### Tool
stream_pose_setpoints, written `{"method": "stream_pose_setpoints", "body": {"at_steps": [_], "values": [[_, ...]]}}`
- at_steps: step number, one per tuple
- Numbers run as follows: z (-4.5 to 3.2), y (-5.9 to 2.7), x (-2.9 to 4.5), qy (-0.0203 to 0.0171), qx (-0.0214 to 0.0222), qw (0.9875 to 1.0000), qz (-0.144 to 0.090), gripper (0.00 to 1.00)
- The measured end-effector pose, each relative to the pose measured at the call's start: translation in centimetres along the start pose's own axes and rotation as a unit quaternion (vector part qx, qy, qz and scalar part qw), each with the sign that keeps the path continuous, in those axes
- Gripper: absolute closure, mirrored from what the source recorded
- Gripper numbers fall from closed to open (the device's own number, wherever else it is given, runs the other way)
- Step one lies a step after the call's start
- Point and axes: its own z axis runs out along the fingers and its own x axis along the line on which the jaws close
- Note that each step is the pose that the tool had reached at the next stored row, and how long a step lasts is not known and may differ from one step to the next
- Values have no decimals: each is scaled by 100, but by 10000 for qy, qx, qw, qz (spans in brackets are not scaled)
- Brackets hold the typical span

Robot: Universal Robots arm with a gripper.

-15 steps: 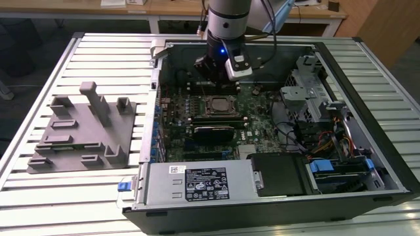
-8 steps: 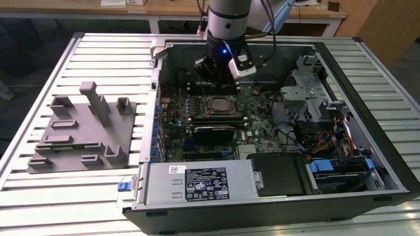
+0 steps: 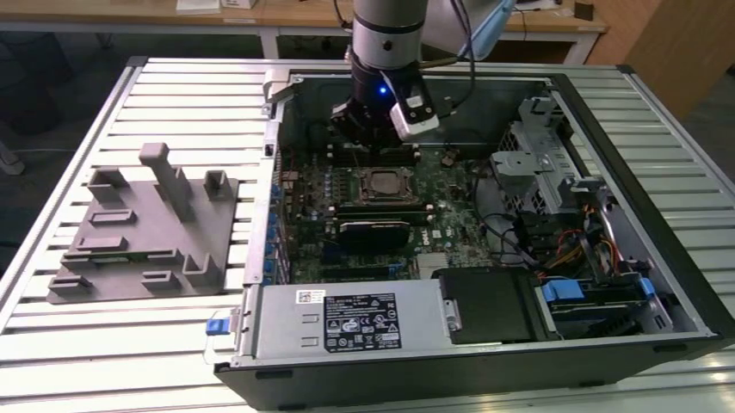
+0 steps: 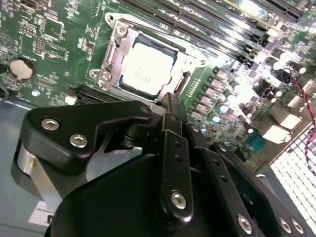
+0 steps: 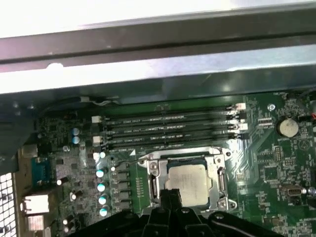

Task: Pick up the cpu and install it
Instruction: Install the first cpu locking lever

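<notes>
Black linkage of the tool (image 4: 170, 106) sits closest in both wrist views, matte plastic with bright screw heads; fingertips look drawn together with nothing between them, tip poised just above the socket edge. Going left to right in the exterior view: grey plastic fixture (image 3: 144, 232) with upright posts lies on the ribbed metal counter (image 3: 69, 353), close beside the open computer case (image 3: 677, 258); inside the case the green motherboard (image 3: 460, 215) lies flat, arm hanging over its far part. The cpu (image 4: 146, 69), a flat square chip with a pale brushed-silver lid, already rests in its socket (image 4: 111, 47), framed by a shiny steel bracket, just near of the dark memory slots (image 5: 168, 129). Judgement: placement appears done; the step in hand is seating or securing. That calls for gentle, square contact, since the socket is delicate.
</notes>
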Motion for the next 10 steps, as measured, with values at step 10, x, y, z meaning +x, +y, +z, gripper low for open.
{"method": "stream_pose_setpoints", "body": {"at_steps": [10], "values": [[-67, 0, 20, -15, -10, 10000, -60, 89]]}}
